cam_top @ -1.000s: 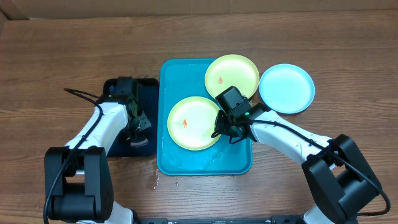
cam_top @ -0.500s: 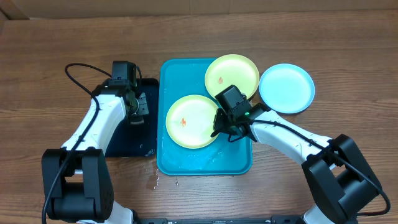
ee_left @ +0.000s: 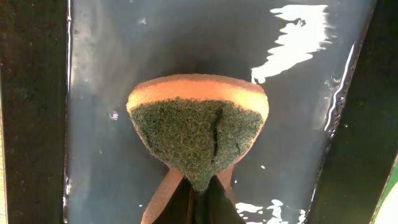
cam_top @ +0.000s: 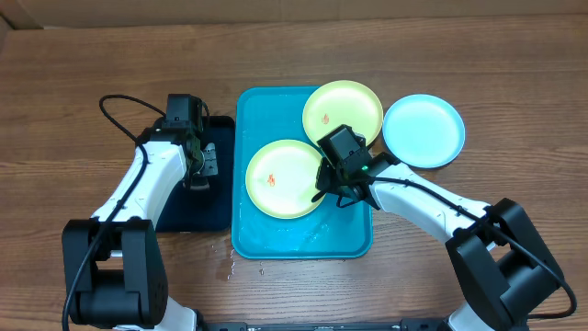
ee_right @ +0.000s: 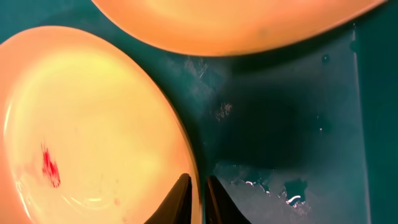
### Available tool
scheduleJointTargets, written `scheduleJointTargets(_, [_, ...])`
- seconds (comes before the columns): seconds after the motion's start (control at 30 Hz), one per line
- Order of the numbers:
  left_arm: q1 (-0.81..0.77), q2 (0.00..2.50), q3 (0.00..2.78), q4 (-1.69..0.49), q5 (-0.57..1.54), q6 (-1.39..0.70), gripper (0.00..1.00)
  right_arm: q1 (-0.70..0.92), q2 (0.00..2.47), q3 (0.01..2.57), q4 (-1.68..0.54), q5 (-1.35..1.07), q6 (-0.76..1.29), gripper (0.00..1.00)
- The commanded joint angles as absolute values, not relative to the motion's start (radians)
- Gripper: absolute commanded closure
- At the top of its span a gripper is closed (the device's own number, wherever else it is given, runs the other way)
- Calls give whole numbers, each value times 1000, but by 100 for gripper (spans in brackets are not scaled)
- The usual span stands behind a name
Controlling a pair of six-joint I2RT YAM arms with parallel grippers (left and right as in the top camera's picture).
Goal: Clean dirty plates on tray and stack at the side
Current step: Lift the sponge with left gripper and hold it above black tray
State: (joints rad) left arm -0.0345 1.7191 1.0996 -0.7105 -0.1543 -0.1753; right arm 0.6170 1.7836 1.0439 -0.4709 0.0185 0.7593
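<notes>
A pale green plate [cam_top: 283,179] with an orange-red smear [ee_right: 50,167] lies on the turquoise tray [cam_top: 303,241]. My right gripper [cam_top: 324,183] pinches its right rim, one finger inside the rim and one outside [ee_right: 199,190]. A second green plate [cam_top: 343,110], also smeared, rests on the tray's far right corner. On the wood to the right of the tray is the light blue plate [cam_top: 424,131]. My left gripper [cam_top: 204,170] is shut on a green-and-orange sponge [ee_left: 198,134] above the dark tray [cam_top: 184,216].
The dark tray holds a shallow film of water [ee_left: 298,37]. Water also pools on the turquoise tray's near part [ee_right: 292,193], and drops lie on the wood at its near left corner [cam_top: 231,267]. A black cable [cam_top: 115,101] loops behind the left arm.
My left arm has carried the sponge from the near part of the dark tray toward its far end. The right gripper and the plate have stayed where they were.
</notes>
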Motion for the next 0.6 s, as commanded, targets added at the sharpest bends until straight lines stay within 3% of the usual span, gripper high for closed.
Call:
scheduleJointTargets(0.0, [-32, 1728, 1080, -708, -168, -152, 95, 623, 1792, 1039, -456, 44, 764, 87])
scheduleJointTargets(0.57, [-32, 1725, 1128, -668, -90, -152, 96, 623, 1809, 1026, -479, 29, 843, 86])
